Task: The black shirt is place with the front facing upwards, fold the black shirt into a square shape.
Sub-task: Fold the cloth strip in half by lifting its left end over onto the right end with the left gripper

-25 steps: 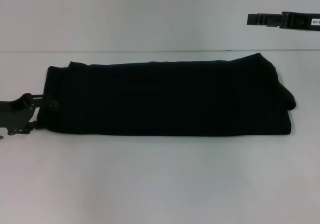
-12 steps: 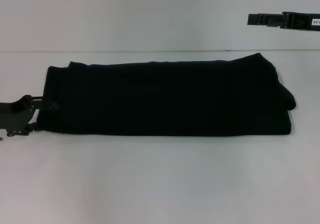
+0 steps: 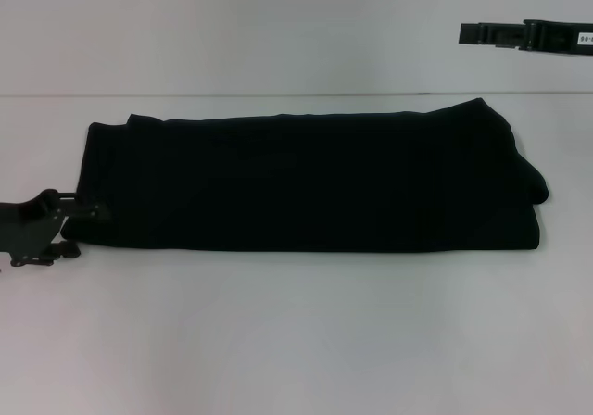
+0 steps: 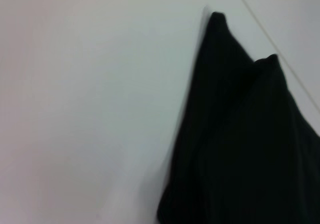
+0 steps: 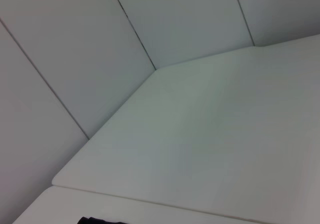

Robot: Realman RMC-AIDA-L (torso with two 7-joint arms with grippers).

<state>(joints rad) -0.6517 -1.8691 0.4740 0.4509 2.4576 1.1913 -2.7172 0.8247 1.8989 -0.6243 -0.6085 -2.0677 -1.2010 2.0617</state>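
Observation:
The black shirt (image 3: 306,182) lies on the white table as a long folded band running left to right, plain black side up, with no lettering showing. My left gripper (image 3: 82,230) sits at the shirt's left end near the front corner, its fingers apart and level with the cloth edge. In the left wrist view the shirt's left end (image 4: 250,149) shows two pointed corners on the table, and no fingers are visible. My right gripper (image 3: 474,33) hangs parked high at the far right, away from the shirt.
The white table (image 3: 296,341) stretches wide in front of the shirt, and its back edge meets a pale wall (image 3: 278,26). The right wrist view shows only a table corner (image 5: 210,134), wall panels and a sliver of the black shirt at the bottom edge.
My left gripper has dropped lower and slightly toward the near edge, along the shirt's left end. The shirt and the right arm have not moved.

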